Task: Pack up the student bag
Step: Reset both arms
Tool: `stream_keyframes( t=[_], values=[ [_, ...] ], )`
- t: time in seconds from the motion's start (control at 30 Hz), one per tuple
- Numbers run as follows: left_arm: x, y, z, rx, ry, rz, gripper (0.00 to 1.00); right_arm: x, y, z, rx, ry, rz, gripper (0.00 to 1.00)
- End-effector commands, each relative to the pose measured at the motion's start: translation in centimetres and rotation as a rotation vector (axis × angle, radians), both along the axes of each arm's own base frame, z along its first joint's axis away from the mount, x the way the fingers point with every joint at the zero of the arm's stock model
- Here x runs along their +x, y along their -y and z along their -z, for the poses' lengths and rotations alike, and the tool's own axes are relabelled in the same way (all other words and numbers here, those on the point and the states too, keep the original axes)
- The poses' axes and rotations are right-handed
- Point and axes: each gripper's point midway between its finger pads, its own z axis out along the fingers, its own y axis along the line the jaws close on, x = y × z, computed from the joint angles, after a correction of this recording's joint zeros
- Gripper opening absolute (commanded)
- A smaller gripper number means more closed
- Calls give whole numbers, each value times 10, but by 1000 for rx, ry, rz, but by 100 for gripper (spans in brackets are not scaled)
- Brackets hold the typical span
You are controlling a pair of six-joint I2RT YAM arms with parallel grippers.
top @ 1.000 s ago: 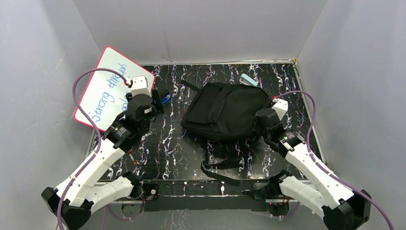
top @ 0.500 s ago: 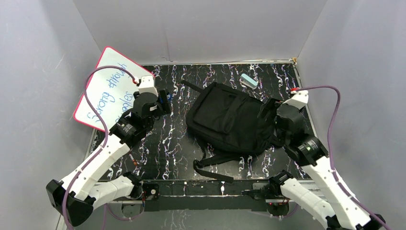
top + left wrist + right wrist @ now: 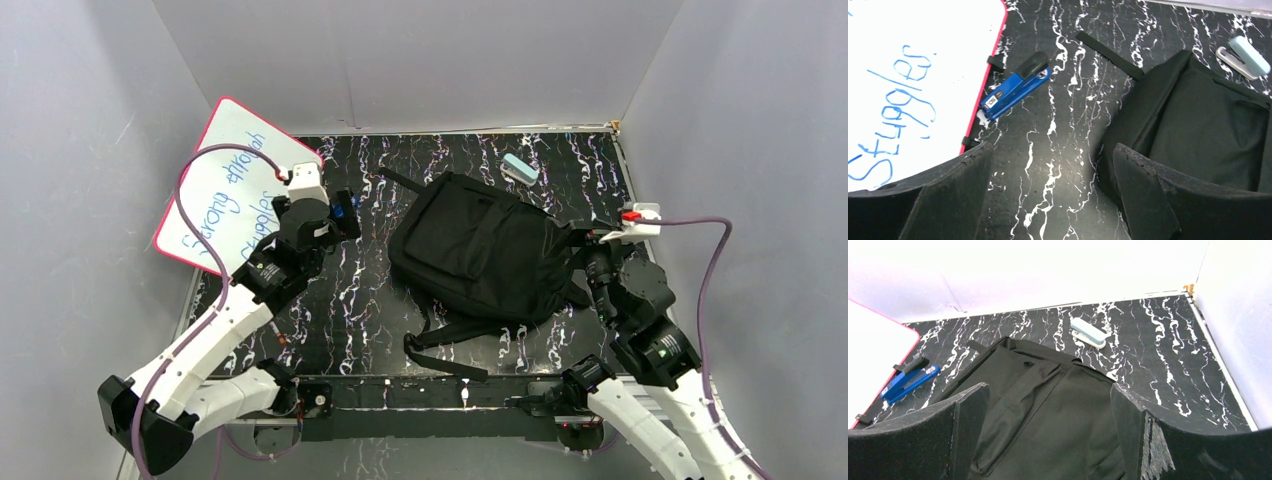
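Observation:
The student bag (image 3: pixel 478 255) is a black fabric backpack lying flat in the middle of the table, front pocket up, with its shoulder straps (image 3: pixel 448 345) trailing toward the near edge. My left gripper (image 3: pixel 343 212) hovers left of the bag, open and empty. In the left wrist view only table shows between its fingers (image 3: pixel 953 195), and the bag (image 3: pixel 1208 125) lies to their right. At the bag's right edge my right gripper (image 3: pixel 583 245) stands open above the fabric, holding nothing. The right wrist view has the bag (image 3: pixel 1048 405) below that gripper (image 3: pixel 1049 387).
A red-framed whiteboard (image 3: pixel 225 190) with blue writing leans at the far left. Beside it lies a blue stapler (image 3: pixel 1015 91), just beyond my left gripper. A pale blue stapler (image 3: pixel 520 168) sits behind the bag. Grey walls close in the table on three sides.
The right gripper let go of the bag's right edge, opened wide and drew back to the right. The bunched bag dropped flat. The left gripper opened wider.

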Motion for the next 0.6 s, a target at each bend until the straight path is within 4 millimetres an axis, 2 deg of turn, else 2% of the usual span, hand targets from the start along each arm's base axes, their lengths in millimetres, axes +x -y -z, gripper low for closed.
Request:
stream_keyframes(
  t=[0.0,0.3,0.57],
  values=[
    [-8,-28,-9,10,44,-123,86,-7,15,-27,9,111,47,99],
    [-34,-55,-10,-12,86,-177,86,-20,27,-26,7,130,62,99],
    [-36,-58,-4,-22,82,-198,87,-23,32,-17,2,108,82,99]
  ],
)
